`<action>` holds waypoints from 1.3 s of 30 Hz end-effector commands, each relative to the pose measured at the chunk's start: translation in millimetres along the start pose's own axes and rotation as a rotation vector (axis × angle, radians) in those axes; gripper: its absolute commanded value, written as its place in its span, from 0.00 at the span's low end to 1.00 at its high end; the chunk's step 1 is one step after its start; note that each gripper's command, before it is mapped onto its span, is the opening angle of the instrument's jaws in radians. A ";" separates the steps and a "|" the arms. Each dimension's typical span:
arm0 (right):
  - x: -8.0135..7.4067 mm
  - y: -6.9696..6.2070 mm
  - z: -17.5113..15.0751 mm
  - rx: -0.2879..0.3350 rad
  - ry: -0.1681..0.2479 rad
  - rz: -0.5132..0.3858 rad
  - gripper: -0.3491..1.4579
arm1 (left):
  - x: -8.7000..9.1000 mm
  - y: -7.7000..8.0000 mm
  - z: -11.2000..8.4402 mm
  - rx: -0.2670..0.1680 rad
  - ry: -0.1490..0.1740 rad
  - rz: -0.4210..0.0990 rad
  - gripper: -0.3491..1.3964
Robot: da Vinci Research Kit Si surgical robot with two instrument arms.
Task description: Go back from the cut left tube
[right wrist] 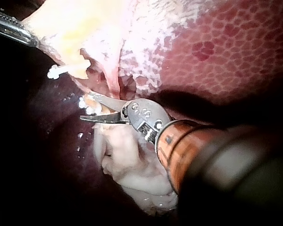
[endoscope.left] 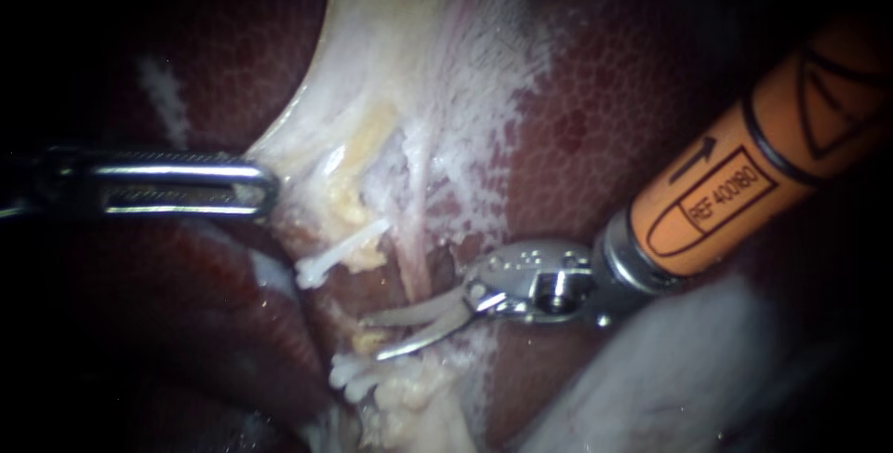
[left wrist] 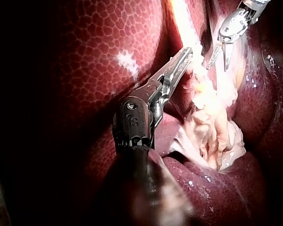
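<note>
Steel right instrument [endoscope.left: 370, 339] — curved blades apart — near seemingly plastic clip [endoscope.left: 327, 262].

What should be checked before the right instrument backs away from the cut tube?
1. Jaws of the right instrument open, gripping nothing: ok.
2. Its blade tips clear of the lower clips: cannot tell, they lie very close.
3. The upper clip in place: ok.
4. The lower clips in place: ok.
5. Jaws of the left instrument shut on the pale tissue, which is drawn taut: ok.
</note>
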 end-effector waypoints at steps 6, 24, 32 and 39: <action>0.9 0.0 -4.5 -0.075 0.009 -0.047 0.61 | 0.1 0.2 0.0 -0.002 -0.001 0.000 0.00; 2.5 0.7 -12.0 -0.360 -0.037 -0.237 0.90 | 0.2 0.4 0.0 -0.002 -0.001 0.000 0.00; 2.7 0.4 -12.0 -0.426 -0.067 -0.299 0.97 | 0.2 0.5 0.0 -0.005 -0.001 0.000 0.00; 2.9 -0.4 -11.9 -0.438 -0.075 -0.311 0.99 | 0.3 0.8 0.0 -0.005 -0.001 0.000 0.00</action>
